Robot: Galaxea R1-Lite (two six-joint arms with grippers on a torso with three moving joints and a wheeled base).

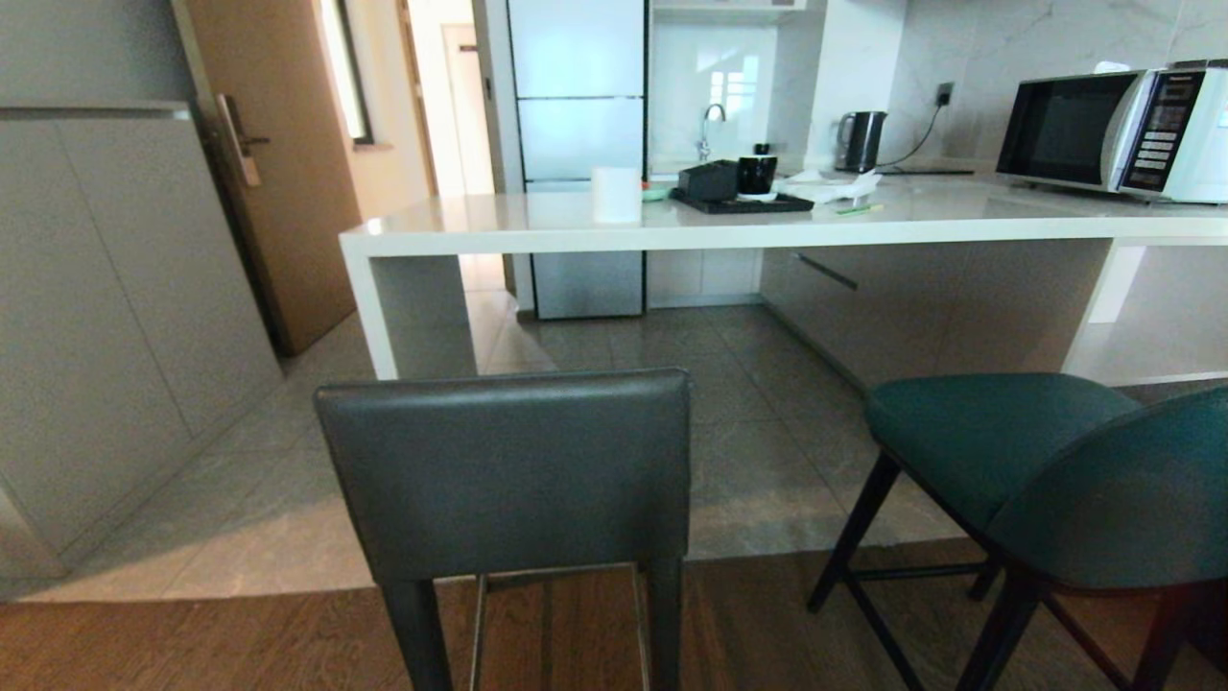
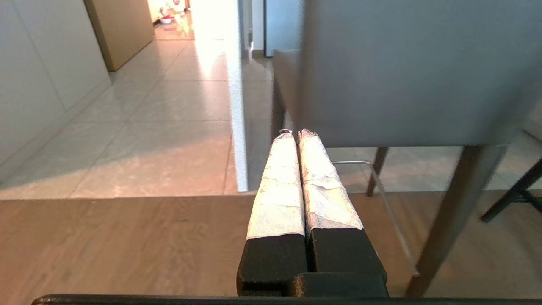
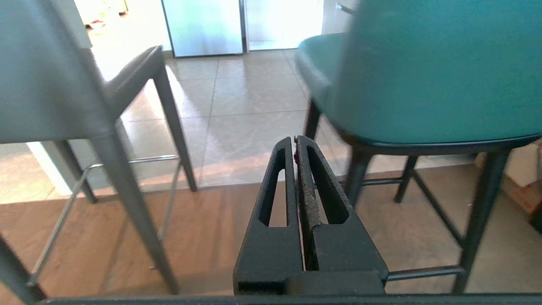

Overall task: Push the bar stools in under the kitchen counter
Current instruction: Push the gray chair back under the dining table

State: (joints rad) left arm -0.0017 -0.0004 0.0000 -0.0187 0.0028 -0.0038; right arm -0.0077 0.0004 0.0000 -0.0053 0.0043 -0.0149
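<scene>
Your left gripper (image 2: 295, 133) and right gripper (image 3: 294, 139) are clenched, empty; grey stool (image 1: 504, 470) lower centre, teal stool (image 1: 1046, 461) lower right, both short of the counter (image 1: 672, 230).

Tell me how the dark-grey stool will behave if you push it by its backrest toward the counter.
The dark-grey stool is tall on thin legs, so a high push on the backrest may tip it rather than slide it. Its legs stand on wood floor just short of the tile edge; they could catch there. The padded back probably gives slightly.
</scene>
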